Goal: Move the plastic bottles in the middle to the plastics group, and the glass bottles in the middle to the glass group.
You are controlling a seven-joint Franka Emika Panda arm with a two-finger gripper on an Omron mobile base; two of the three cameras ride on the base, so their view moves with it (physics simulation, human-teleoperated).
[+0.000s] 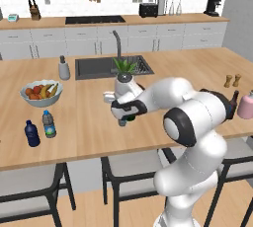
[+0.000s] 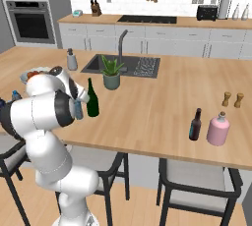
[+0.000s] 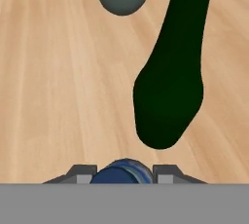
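A: Nearest you, the water bottle's blue cap (image 3: 121, 171) sits between the gripper (image 3: 122, 174) fingertips; jaws close around it, looks gripped, though contact's hard to confirm.

B: Step?

A: Middle plastic bottle going to the plastics. Green bottle (image 3: 170, 86) stands just beyond on the desk (image 3: 58, 96).

B: Next?

A: You lift clear of the green bottle, then carry left to the dark-blue bottle (image 1: 32, 133), where another water bottle (image 1: 48, 124) already stands.

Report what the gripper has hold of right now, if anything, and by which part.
The gripper is closed around a small bottle with a blue top, one finger on each side near its upper end. How far down the hold sits cannot be told. The green glass bottle stands free.
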